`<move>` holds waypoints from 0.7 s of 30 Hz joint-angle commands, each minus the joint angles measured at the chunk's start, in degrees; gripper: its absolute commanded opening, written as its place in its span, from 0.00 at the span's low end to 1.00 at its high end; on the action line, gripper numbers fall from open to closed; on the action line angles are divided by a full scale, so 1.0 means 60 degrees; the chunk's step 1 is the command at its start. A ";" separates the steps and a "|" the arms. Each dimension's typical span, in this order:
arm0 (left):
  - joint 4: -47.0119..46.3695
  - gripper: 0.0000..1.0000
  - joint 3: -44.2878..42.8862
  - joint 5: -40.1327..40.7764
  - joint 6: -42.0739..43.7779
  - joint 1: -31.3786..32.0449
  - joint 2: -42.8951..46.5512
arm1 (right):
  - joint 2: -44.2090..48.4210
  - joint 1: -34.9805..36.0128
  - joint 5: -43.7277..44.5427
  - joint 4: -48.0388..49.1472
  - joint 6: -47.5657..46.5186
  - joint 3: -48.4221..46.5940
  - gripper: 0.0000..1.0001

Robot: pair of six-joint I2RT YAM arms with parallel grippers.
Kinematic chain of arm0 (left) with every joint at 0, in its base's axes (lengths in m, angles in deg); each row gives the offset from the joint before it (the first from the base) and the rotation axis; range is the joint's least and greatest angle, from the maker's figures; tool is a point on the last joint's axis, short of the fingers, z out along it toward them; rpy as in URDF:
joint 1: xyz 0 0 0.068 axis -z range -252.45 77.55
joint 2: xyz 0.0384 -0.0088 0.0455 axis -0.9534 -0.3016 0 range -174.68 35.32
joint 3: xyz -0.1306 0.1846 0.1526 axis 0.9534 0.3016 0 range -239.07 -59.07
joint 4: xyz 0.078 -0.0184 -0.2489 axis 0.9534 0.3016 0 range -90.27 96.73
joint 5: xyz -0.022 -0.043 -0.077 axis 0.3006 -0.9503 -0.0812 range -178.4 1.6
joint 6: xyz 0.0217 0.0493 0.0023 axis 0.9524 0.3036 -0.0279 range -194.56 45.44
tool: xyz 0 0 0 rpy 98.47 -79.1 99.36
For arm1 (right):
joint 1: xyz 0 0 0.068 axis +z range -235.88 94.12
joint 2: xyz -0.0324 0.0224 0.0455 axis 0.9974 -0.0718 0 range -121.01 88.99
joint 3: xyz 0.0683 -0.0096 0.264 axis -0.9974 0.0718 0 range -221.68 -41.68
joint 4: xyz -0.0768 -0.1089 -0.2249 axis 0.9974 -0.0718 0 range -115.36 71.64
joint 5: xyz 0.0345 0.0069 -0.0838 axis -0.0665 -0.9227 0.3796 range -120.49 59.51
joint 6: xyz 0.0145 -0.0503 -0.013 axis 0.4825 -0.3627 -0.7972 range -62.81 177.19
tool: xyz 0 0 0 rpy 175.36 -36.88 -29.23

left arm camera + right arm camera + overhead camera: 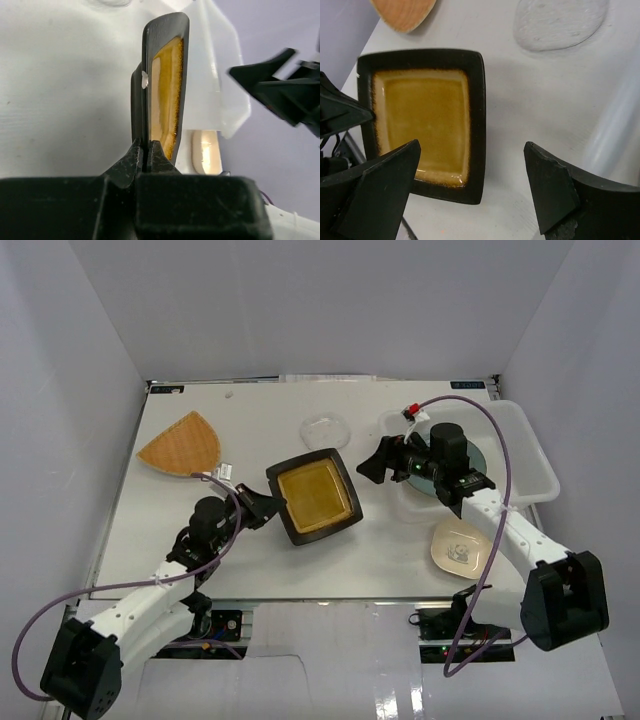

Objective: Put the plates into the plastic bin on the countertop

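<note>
My left gripper (268, 508) is shut on the left rim of the black square plate with the yellow centre (315, 496), at the middle of the countertop (250, 420). In the left wrist view the plate (167, 85) stands edge-on between my fingertips (146, 150). My right gripper (375, 465) is open and empty, just right of that plate and left of the plastic bin (530, 455). The right wrist view shows the plate (425, 117) beyond the open gripper (471, 146). A round blue-grey plate (478, 455) lies in the bin under the right wrist.
The orange fan-shaped plate (182, 445) lies at the far left. The small clear glass plate (326, 430) lies behind the square plate. A cream dish (459, 547) sits in front of the bin. White walls close in three sides.
</note>
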 commanded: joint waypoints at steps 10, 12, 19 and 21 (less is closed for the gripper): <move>-0.0072 0.00 -0.1612 -0.1766 -0.0241 -0.0094 0.1435 | -0.1183 0.0957 -0.2467 0.0467 0.0520 -0.0655 0.98; -0.0189 0.00 -0.1743 -0.1811 -0.0256 -0.0094 0.1420 | -0.1169 0.0943 -0.2335 0.0728 0.0652 -0.0538 0.89; 0.0512 0.63 -0.2417 -0.1123 0.0329 -0.0094 0.1113 | -0.0364 0.0870 -0.1604 0.2078 0.1925 0.0034 0.08; 0.1095 0.80 -0.2695 -0.0568 0.0753 -0.0109 0.0865 | 0.0059 0.0651 -0.1122 0.2122 0.2174 -0.0024 0.08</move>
